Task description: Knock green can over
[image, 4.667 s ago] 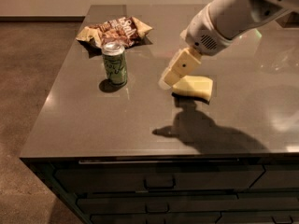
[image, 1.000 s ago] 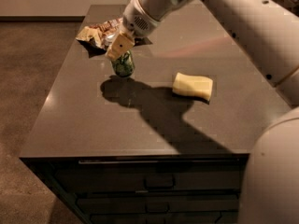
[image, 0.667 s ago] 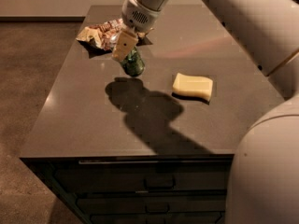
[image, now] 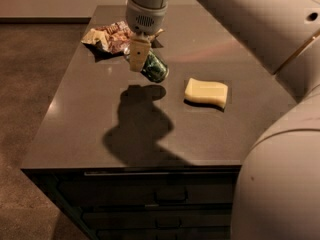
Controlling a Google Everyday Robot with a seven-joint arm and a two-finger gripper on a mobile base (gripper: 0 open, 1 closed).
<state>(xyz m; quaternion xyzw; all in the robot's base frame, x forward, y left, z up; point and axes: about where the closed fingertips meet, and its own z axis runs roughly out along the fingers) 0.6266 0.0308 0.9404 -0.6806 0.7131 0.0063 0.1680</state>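
Grey and smooth, the counter [image: 75, 134] is the biggest thing I see, and it fills the middle of the frame. Next biggest is the fat white robot arm [image: 235, 14], which comes in from the right side and reaches to the upper middle. Its dark shadow [image: 140, 124] lies on the counter below it.

The brown snack bag [image: 107, 36] sits in the upper left. The pale yellow sponge [image: 206, 92] lies a bit right of the middle, well apart from the bag.

The gripper [image: 136, 59] hangs just right of the bag, in the upper middle. Its jaws are closed on the green can.

The green can [image: 155, 67] is the smallest thing. It is held in the gripper, up off the counter, and it leans far over toward the lower right. I think it is tipping but is not flat yet.

To do this well, I think the gripper should lower the can on its side to the counter and let go. A drop from high up could send the can rolling into the sponge or off the edge. The gripper should stay off the bag too. Once the can lies on its side, the gripper should lift straight up.
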